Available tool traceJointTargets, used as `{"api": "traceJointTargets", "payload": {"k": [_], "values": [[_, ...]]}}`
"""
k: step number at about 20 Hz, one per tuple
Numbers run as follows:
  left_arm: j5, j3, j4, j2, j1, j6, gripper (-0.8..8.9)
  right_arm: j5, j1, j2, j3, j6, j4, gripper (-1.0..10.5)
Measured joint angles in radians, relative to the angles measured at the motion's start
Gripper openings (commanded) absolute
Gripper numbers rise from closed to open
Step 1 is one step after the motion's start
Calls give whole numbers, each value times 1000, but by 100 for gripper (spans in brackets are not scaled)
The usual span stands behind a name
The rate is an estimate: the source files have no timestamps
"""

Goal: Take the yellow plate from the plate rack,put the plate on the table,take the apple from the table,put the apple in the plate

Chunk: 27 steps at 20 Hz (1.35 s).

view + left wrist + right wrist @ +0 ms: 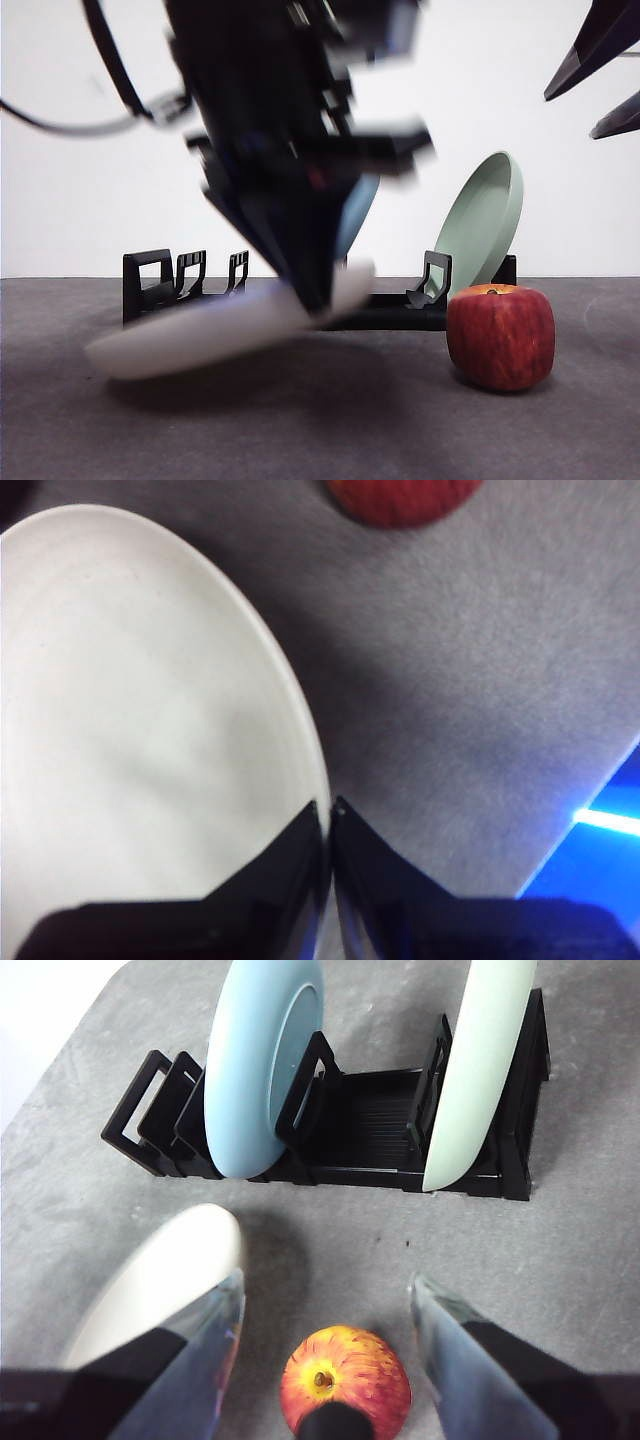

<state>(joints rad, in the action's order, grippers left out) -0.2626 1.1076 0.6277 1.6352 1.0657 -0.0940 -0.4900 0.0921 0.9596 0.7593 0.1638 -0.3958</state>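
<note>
My left gripper [318,295] is shut on the rim of the yellow plate [190,340] and holds it tilted, low over the table [320,430], in front of the plate rack [160,285]. The left wrist view shows the two jaws [328,825] pinched on the plate's edge [130,730], with the apple [400,500] beyond. The red apple [500,337] stands on the table at the right. My right gripper [325,1305] is open and empty above the apple [345,1380]; it shows as dark tips at the front view's top right [570,117].
A sage-green plate [483,225] leans in the rack's right end [480,1070]. A blue plate [260,1060] stands in the rack [360,1120] further left, mostly behind the left arm in the front view. The yellow plate [160,1275] lies left of the apple.
</note>
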Motion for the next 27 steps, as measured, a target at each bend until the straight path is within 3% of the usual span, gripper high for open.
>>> {"api": "traceJointTargets", "payload": {"k": [6,7,9,10,12,14,16,20,24,27], "values": [[-9,0,-31,122,20,16,3,-6,0,0,0,1,0,284],[2,1,-32,121,20,16,61,-7,0,0,0,1,0,284],[66,1,-40,122,13,14,288,-7,0,0,8,1,-6,285],[72,1,-39,122,13,13,333,-7,0,1,26,0,-22,289],[74,5,-40,114,13,3,345,-4,12,1,92,-23,-74,300],[45,5,-60,60,13,-4,345,8,36,1,169,-56,-140,437],[13,7,-95,-45,13,-5,345,76,75,1,241,-81,-204,511],[-77,13,-154,-291,4,-5,345,224,200,30,356,-137,-335,514],[-200,13,-174,-536,-29,13,345,438,334,127,419,-168,-429,606],[-307,13,-174,-686,-53,35,345,491,413,218,422,-177,-434,605]]}}
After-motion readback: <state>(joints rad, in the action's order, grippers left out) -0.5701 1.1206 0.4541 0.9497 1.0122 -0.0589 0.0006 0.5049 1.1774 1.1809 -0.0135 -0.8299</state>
